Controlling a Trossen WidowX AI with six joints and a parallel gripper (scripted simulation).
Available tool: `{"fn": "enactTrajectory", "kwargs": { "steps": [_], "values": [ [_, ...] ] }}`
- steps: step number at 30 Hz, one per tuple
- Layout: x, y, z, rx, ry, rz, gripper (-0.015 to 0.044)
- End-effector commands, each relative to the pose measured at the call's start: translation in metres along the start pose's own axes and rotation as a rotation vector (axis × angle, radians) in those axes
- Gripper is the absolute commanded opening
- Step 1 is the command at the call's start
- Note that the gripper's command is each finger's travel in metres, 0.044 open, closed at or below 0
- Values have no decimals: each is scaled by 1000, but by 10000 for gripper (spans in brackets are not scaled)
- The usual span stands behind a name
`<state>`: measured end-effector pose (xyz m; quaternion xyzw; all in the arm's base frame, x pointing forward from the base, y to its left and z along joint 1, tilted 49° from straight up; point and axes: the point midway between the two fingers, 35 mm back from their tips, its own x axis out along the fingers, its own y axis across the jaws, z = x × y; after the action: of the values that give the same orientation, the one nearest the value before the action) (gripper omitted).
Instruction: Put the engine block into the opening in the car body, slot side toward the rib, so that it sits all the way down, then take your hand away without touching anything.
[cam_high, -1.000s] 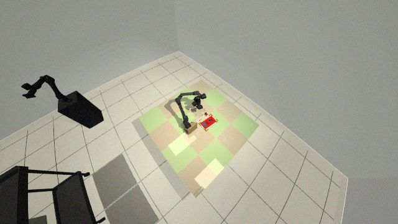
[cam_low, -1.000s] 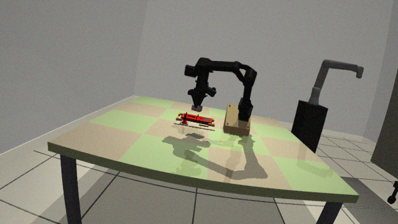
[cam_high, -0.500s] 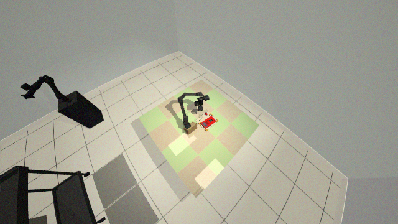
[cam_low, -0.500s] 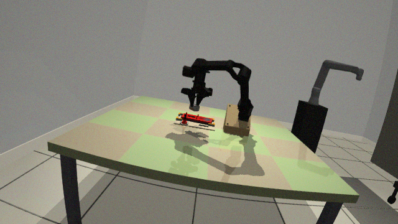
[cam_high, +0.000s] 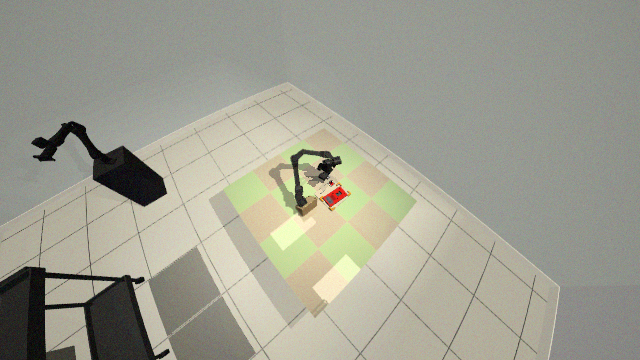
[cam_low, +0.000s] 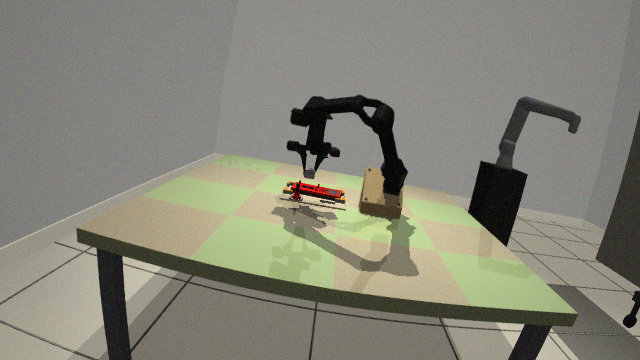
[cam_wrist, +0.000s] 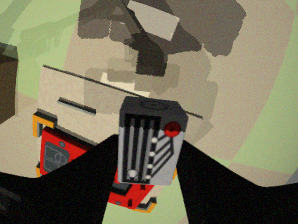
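Observation:
My gripper (cam_low: 309, 170) (cam_wrist: 148, 143) is shut on the engine block (cam_low: 309, 174) (cam_wrist: 135, 147), a grey block with dark slots and a red round spot on the face seen in the wrist view. The block hangs above the car body and does not touch it in the exterior view. The car body (cam_high: 335, 197) (cam_low: 325, 191) (cam_wrist: 52, 162) is long and red with orange corner pieces. In the wrist view the block and fingers cover much of its middle and one end. The opening and its rib cannot be made out clearly.
A pale flat board (cam_wrist: 65, 87) lies beside the car body. A small red upright piece (cam_low: 296, 195) stands there. The arm's wooden base block (cam_high: 307, 206) (cam_low: 380, 208) (cam_wrist: 7, 90) is near one end of the car body. The checkered table (cam_low: 265, 250) carries them.

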<state>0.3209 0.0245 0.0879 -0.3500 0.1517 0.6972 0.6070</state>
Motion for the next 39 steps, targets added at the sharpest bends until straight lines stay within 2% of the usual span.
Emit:
{"fn": "enactTrajectory", "kwargs": {
  "steps": [1, 39],
  "values": [
    [1, -2, -13, 136, 7, -5, 0],
    [41, 17, -121, 1446, -2, 5, 0]
  ]
}}
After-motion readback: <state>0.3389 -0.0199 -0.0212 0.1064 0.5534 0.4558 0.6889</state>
